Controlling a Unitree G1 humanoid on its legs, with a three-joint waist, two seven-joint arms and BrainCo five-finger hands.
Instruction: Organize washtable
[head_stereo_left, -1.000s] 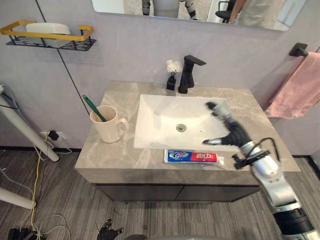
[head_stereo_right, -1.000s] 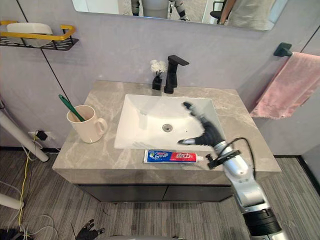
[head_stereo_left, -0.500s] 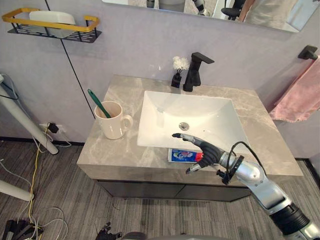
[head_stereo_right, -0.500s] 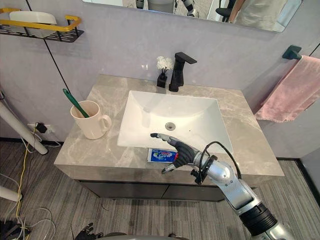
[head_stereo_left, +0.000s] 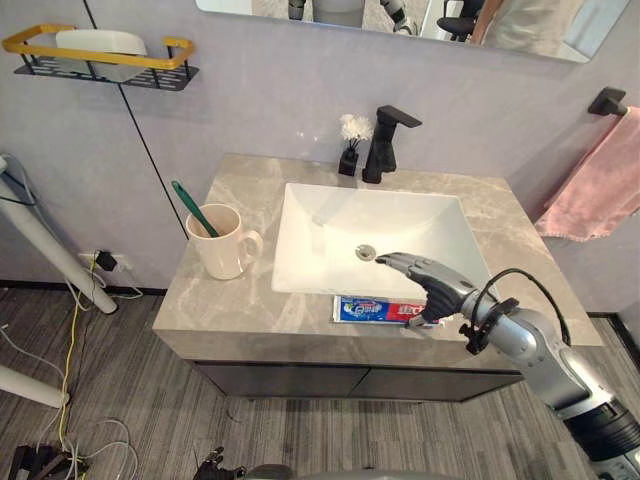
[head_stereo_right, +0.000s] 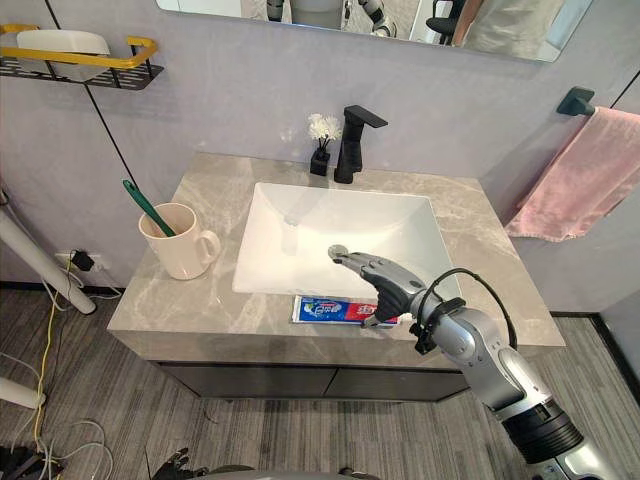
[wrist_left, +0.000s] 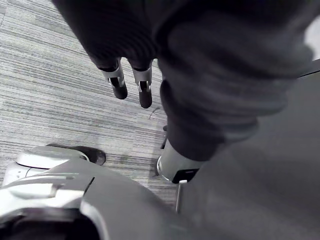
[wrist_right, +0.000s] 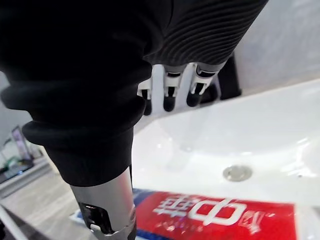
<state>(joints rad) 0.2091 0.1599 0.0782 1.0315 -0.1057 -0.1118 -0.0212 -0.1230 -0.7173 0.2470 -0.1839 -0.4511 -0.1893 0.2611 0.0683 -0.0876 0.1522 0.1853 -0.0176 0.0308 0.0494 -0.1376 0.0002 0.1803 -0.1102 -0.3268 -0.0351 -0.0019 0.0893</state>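
light: bright, even | glare: pale sheen in the white sink | shadows: soft, faint

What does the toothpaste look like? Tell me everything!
The toothpaste is a flat tube, blue at one end, red at the other, with white print. It lies on the grey marbled counter, along the front edge of the white sink. The right hand hovers open over its red end; I cannot tell if the thumb touches it.

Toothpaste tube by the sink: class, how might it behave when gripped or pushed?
The toothpaste tube lies flat, so a push probably slides rather than rolls it. Its glossy skin may slip in the right hand.
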